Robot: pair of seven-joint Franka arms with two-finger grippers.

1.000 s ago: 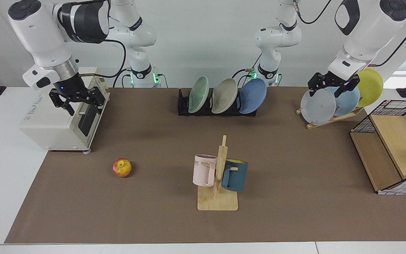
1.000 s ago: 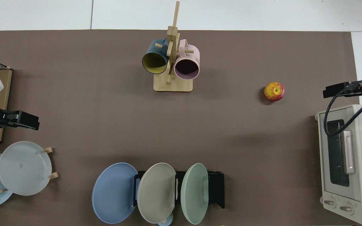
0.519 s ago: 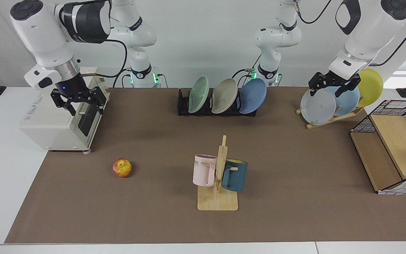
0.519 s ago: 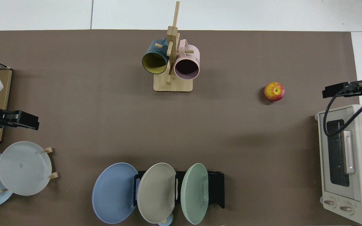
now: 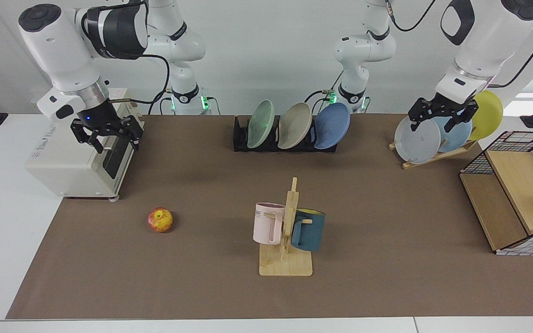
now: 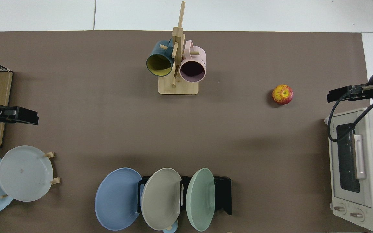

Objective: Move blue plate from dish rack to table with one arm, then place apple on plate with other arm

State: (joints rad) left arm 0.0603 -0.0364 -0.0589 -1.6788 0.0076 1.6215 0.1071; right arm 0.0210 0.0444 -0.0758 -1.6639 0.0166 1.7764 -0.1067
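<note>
The blue plate (image 5: pixel 332 126) (image 6: pixel 117 198) stands on edge at one end of the black dish rack (image 5: pixel 240 138) (image 6: pixel 223 194), next to a beige plate and a green plate. The apple (image 5: pixel 160 219) (image 6: pixel 282 94) lies on the brown mat of the table (image 5: pixel 387 208). My right gripper (image 5: pixel 109 142) (image 6: pixel 338 94) hangs open and holds nothing high above the mat near the toaster oven, about level with the apple from front to back. My left gripper (image 5: pixel 434 124) (image 6: pixel 23 116) is open and holds nothing high up in front of the grey plate on the wooden stand, far from the blue plate.
A mug tree (image 5: pixel 286 240) with a pink mug and a dark blue mug stands mid-mat. The toaster oven (image 5: pixel 74 162) is at one end. A wooden stand (image 5: pixel 433 155) with grey, pale blue and yellow plates and a wire-and-wood shelf (image 5: pixel 516 194) are at the other.
The left gripper has kept its height and the right one has sunk slightly. The right one drifted a little toward the table's middle, and the left one edged toward the shelf side. Plates and apple have not moved.
</note>
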